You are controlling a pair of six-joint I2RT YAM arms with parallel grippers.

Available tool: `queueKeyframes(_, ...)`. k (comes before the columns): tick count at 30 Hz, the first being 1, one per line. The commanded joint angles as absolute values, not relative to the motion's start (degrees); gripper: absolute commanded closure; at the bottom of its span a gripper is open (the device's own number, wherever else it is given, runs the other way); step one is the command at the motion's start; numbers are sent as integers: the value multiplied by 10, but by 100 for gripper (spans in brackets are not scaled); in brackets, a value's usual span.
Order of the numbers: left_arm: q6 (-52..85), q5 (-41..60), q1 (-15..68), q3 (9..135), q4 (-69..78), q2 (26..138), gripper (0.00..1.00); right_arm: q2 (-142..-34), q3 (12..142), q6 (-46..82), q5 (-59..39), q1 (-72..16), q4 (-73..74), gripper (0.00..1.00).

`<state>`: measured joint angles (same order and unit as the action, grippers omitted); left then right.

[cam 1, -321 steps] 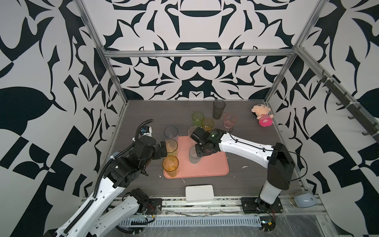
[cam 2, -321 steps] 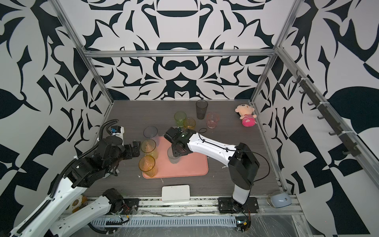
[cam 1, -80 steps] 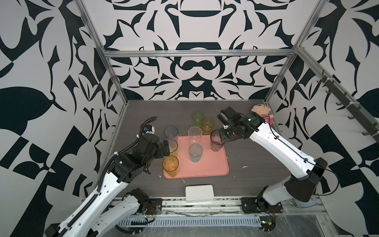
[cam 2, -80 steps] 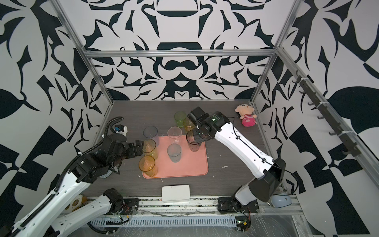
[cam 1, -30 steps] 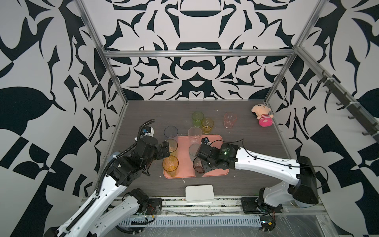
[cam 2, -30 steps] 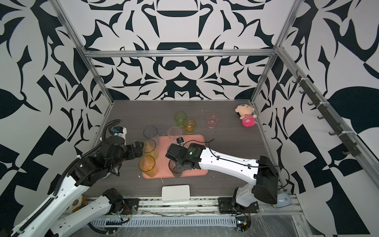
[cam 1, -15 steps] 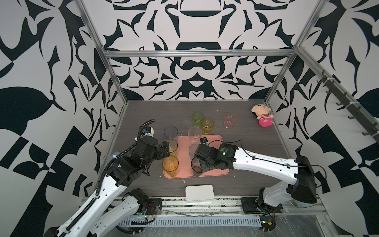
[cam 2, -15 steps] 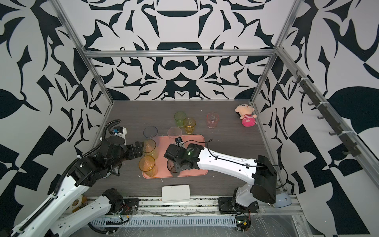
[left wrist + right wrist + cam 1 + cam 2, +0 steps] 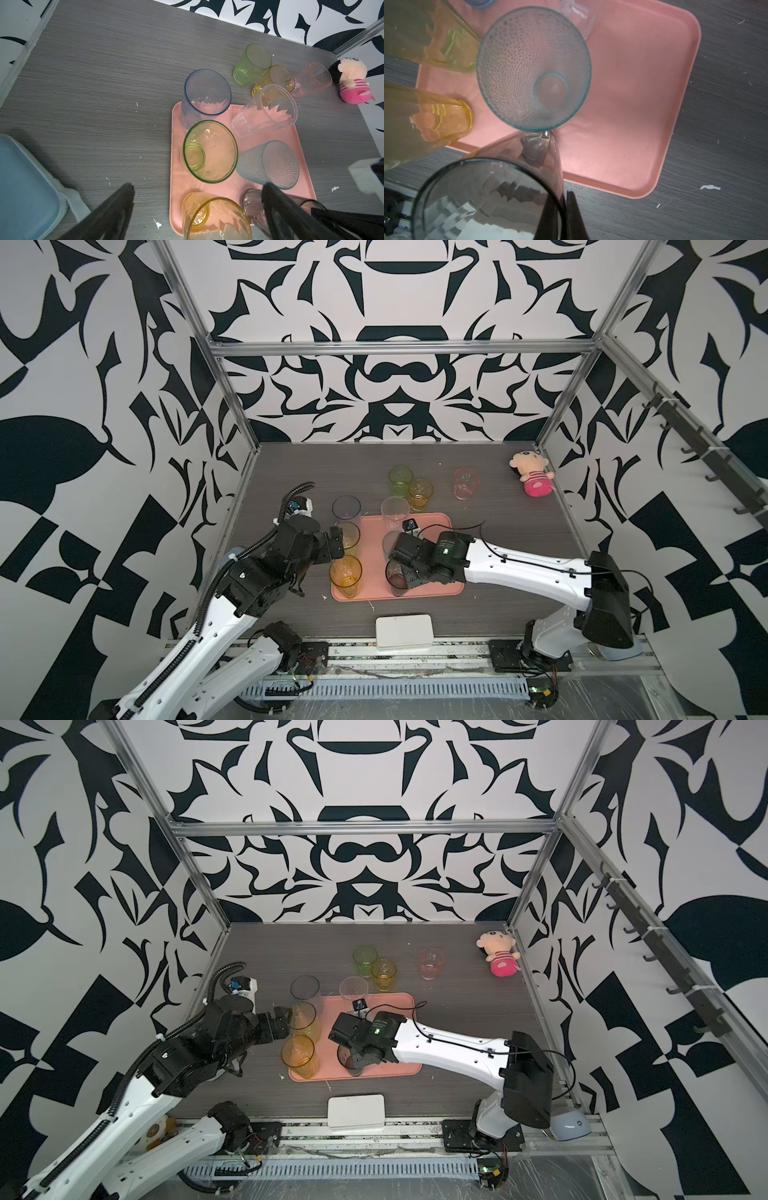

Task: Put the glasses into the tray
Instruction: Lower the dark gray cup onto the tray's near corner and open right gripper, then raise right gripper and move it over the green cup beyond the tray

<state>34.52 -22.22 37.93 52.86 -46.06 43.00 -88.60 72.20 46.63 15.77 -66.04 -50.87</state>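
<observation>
Smoky grey tumbler [image 9: 488, 199] sits base down within the salmon-pink tray [image 9: 633, 83], close to the rim on the gripping arm's side. Right end effector [image 9: 563, 207] pinches the tumbler's rim wall, one finger inside and one outside. Teal dimpled tumbler [image 9: 533, 68] stands just ahead of those fingers, on the tray. Left end effector [image 9: 198, 185] is spread wide and holds nothing. The tall amber tumbler [image 9: 216, 218] and yellow-green tumbler [image 9: 209, 151] stand just ahead of it, on the tray. The short green tumbler [image 9: 400, 480], short amber tumbler [image 9: 420, 494] and pink tumbler [image 9: 466, 484] stand on the surface [image 9: 291, 472], well beyond both end effectors.
</observation>
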Motion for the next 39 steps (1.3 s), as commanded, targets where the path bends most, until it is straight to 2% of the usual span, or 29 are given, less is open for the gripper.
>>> queueKeyframes(1, 349, -221, 378, 525, -464, 430, 0, -886, 732, 475, 163, -663, -502, 100)
queueKeyframes(5, 350, -221, 378, 523, -464, 428, 1, -892, 736, 476, 159, -662, -508, 99)
queueKeyframes(8, 350, -221, 378, 521, -464, 425, 0, -893, 737, 477, 158, -664, -508, 92)
queueKeyframes(20, 350, -221, 378, 521, -464, 423, 1, -903, 754, 470, 160, -663, -515, 82)
queueKeyframes(30, 351, -221, 378, 520, -464, 421, 0, -899, 786, 461, 177, -662, -532, 66)
queueKeyframes(34, 351, -221, 378, 524, -464, 421, 1, -902, 809, 446, 178, -661, -543, 55)
queueKeyframes(39, 349, -224, 378, 527, -482, 419, 1, -899, 840, 428, 187, -660, -560, 52)
